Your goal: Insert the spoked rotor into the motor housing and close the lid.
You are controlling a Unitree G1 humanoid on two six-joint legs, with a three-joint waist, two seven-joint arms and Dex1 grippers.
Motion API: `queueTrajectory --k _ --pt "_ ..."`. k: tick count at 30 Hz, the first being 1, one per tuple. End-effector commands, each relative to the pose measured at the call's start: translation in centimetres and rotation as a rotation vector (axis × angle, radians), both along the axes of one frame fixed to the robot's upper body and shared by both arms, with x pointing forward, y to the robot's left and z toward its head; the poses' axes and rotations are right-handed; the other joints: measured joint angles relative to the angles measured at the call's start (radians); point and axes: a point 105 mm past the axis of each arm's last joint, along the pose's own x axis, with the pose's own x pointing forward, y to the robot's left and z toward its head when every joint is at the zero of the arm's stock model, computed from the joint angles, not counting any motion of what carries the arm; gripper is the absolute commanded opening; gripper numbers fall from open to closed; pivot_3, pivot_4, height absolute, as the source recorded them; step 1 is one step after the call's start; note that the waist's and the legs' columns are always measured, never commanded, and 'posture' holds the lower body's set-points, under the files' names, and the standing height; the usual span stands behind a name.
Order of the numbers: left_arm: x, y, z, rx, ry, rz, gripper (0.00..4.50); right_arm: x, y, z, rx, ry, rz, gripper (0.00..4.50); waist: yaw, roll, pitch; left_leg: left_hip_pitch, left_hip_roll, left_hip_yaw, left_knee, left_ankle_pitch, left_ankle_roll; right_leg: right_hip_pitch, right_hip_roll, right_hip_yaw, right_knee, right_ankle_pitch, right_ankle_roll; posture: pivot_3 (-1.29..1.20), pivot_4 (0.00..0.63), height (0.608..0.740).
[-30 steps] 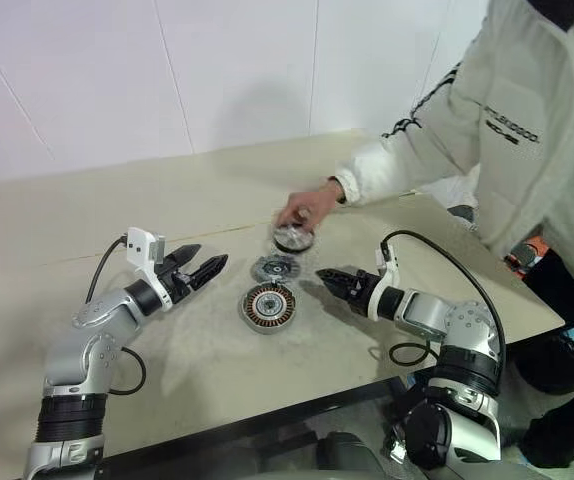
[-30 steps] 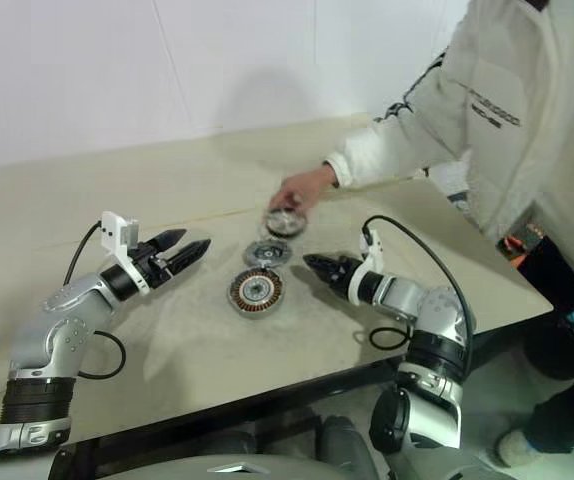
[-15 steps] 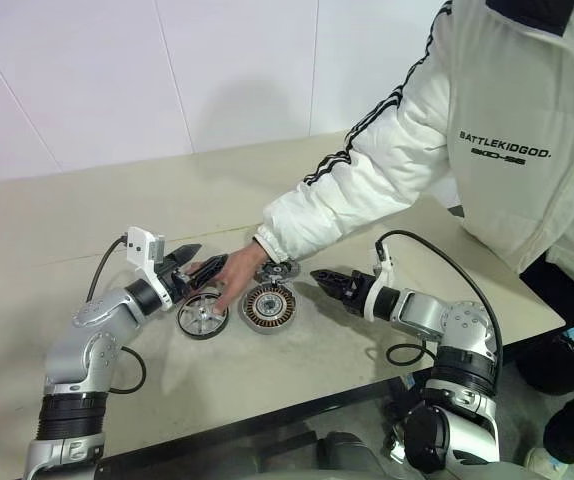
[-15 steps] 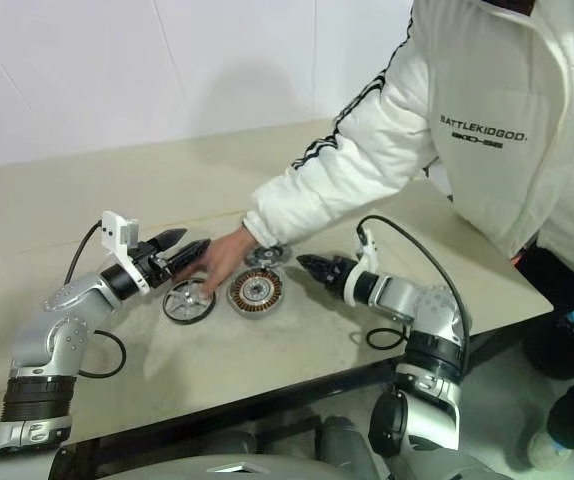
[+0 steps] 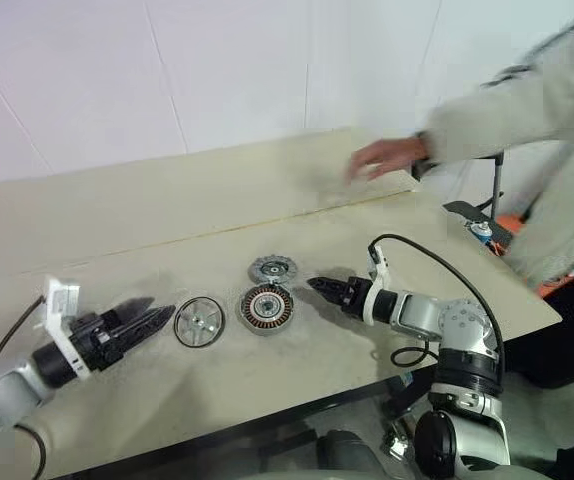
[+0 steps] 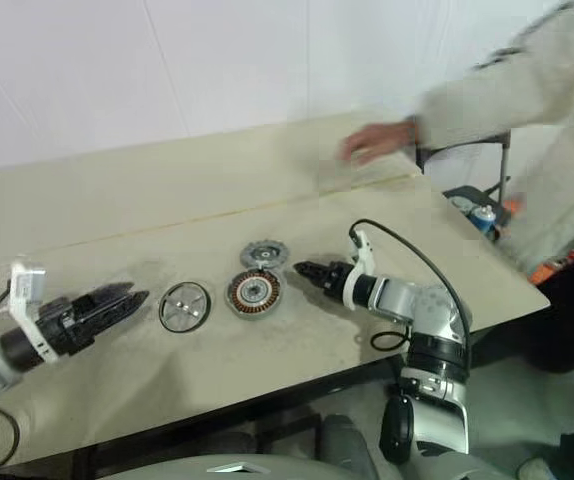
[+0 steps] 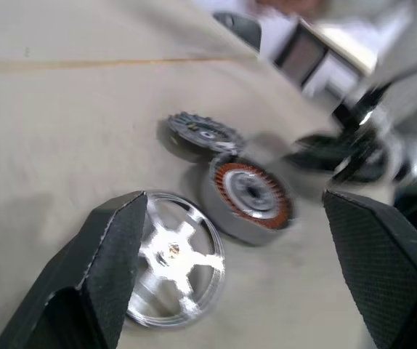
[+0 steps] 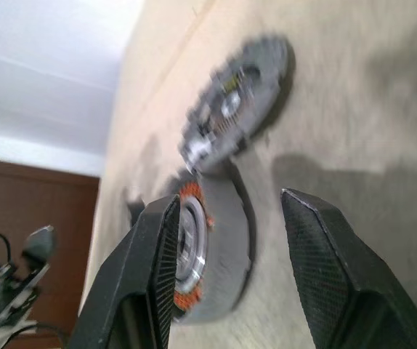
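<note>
**Left eye view: rotor on the surface, pick-up not yet begun**

In the left eye view we see the spoked rotor (image 5: 199, 322) lying flat on the surface (image 5: 117, 220), just beside the motor housing (image 5: 268, 308), whose copper windings face up. The lid (image 5: 273, 269) lies just behind the housing, close to it or perhaps touching. None of the three parts is held, so we judge the task to be at its very first step: taking up the rotor.

Our left claw (image 5: 152, 320) sits near the rotor on the side away from the housing, pointing toward it, its two fingers spread wide and empty. Our right claw (image 5: 318, 286) hovers just beside the housing on the opposite side, fingers partly apart, grasping nothing.

A person's hand (image 5: 382, 157) hangs over the far part of the surface, well apart from the parts.

Next, we think, the left claw must reach in, straddle the black rim, clench on it, then lift and carry the rotor over the housing's hub. The flat, low rim may prove hard to grip.
</note>
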Motion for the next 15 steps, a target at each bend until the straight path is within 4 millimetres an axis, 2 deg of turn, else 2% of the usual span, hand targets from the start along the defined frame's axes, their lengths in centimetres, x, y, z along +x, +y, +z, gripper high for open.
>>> queueTrajectory --k 1,7,11,15 --pt "-1.2 -0.5 0.0 -0.144 0.058 0.045 4.10 0.5 0.7 1.0 -0.001 -0.050 0.031 2.30 0.001 0.000 0.000 0.000 0.000 -0.001 0.000 0.000 0.000 0.000 0.000 0.000 0.000 0.000 0.000 0.00 0.000 0.740" --pt "-1.9 -0.3 -3.1 -0.448 0.223 0.240 4.10 1.3 0.5 1.0 -0.047 -0.060 0.050 2.30 0.000 0.001 0.000 0.001 0.000 0.000 0.000 0.000 0.000 0.001 0.000 0.000 -0.001 0.000 0.000 0.00 0.000 0.740" --pt "-2.2 -0.3 -5.6 -0.517 0.294 0.351 4.10 1.7 0.2 0.8 -0.090 -0.066 0.067 2.30 0.001 0.001 0.000 0.001 0.000 0.000 0.000 0.000 0.000 0.001 0.000 0.000 -0.001 -0.001 0.000 0.00 0.000 0.740" --pt "-1.6 -0.6 -7.2 -0.538 0.313 0.406 4.10 1.9 -0.1 0.8 -0.126 -0.067 0.080 2.30 0.005 0.001 0.000 0.001 0.000 0.000 0.000 0.000 0.000 0.001 0.000 0.000 -0.002 -0.001 -0.001 0.00 0.000 0.740"
